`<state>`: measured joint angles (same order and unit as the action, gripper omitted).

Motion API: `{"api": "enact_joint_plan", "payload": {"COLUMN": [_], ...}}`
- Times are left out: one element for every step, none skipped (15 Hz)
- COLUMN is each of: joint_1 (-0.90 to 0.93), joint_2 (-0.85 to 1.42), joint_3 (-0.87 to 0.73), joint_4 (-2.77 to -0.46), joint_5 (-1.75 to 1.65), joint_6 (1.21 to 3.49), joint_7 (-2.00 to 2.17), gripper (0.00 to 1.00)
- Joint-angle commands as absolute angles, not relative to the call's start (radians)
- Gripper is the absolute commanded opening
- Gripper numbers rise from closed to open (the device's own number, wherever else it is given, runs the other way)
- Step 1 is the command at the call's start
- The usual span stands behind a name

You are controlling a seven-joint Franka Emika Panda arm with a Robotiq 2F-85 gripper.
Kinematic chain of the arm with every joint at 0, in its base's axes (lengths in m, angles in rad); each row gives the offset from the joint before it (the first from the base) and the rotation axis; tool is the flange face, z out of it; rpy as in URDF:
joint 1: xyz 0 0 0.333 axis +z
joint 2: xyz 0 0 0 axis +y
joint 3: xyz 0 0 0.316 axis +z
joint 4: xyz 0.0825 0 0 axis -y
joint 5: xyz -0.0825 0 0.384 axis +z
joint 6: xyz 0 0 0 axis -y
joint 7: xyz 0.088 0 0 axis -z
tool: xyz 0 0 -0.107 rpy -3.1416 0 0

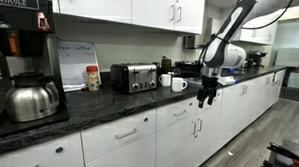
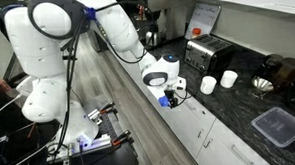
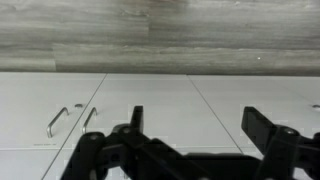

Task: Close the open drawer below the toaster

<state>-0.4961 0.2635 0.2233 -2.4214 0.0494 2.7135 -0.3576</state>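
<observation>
arm (image 2: 120, 34): white rounded shells, black joints | gripper (image 3: 195, 122): black, angular fingers

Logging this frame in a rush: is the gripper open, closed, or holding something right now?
Gripper: open, fingers spread wide apart, nothing held between them.

Dark stone countertop (image 1: 99, 100), white cabinets (image 1: 138, 138), grey wood-look floor (image 3: 160, 35).

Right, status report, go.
Claw open, empty, beside counter edge. Drawer under toaster looks shut, flush. White mugs on counter, out of way.
</observation>
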Motion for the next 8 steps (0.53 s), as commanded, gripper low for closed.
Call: {"api": "enact_joint_plan", "payload": {"joint_1": [-0.415, -0.387, -0.355, -0.326, -0.298, -0.271, -0.247, -0.225], "joint_2": [0.031, -0.021, -0.068, -0.111, -0.151, -0.189, -0.224, -0.253], "joint_3": [0.137, 0.106, 0.070, 0.034, 0.003, -0.025, -0.047, -0.064], "joint_4": [-2.564, -2.580, -2.595, -2.600, -2.602, -2.600, -2.595, -2.589], "joint_5": [0.155, 0.176, 0.178, 0.174, 0.149, 0.137, 0.130, 0.118], "joint_6": [2.533, 2.475, 2.426, 2.376, 2.334, 2.296, 2.267, 2.244], "joint_7": [-0.459, -0.479, -0.486, -0.488, -0.471, -0.464, -0.460, -0.450], "gripper": [1.00, 1.00, 1.00, 1.00, 1.00, 1.00, 1.00, 1.00]}}
